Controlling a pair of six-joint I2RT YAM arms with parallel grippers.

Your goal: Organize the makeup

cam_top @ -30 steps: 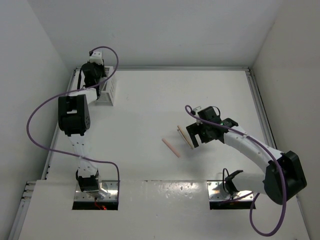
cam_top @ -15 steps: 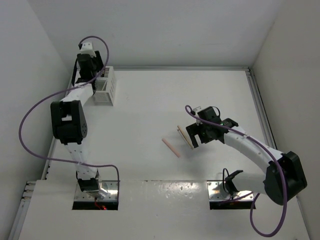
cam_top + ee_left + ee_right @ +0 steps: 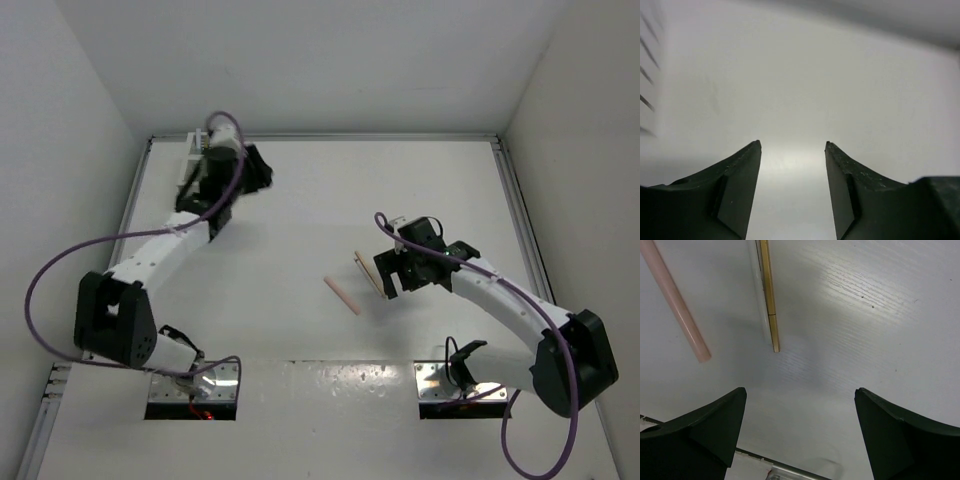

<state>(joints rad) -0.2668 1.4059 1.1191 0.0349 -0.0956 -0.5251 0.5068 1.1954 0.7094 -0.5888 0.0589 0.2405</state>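
A salmon pink stick (image 3: 343,295) lies on the white table, and a tan stick (image 3: 367,272) lies just right of it. In the right wrist view the pink stick (image 3: 675,300) is at upper left. The tan stick (image 3: 769,295) is near the middle top, with a white stick (image 3: 754,285) lying against its left side. My right gripper (image 3: 386,275) (image 3: 800,390) is open and empty, right beside the tan stick's near end. My left gripper (image 3: 258,172) (image 3: 793,143) is open and empty over bare table at the back left. No other sticks lie on the table.
The white slatted box (image 3: 189,160) stands at the back left, mostly hidden behind my left arm. Its slats show at the left edge of the left wrist view (image 3: 647,75). White walls enclose the table on the left, back and right.
My left arm has swung up from above the slatted box and to the right, over the table beside it. My right gripper and the sticks have stayed put.
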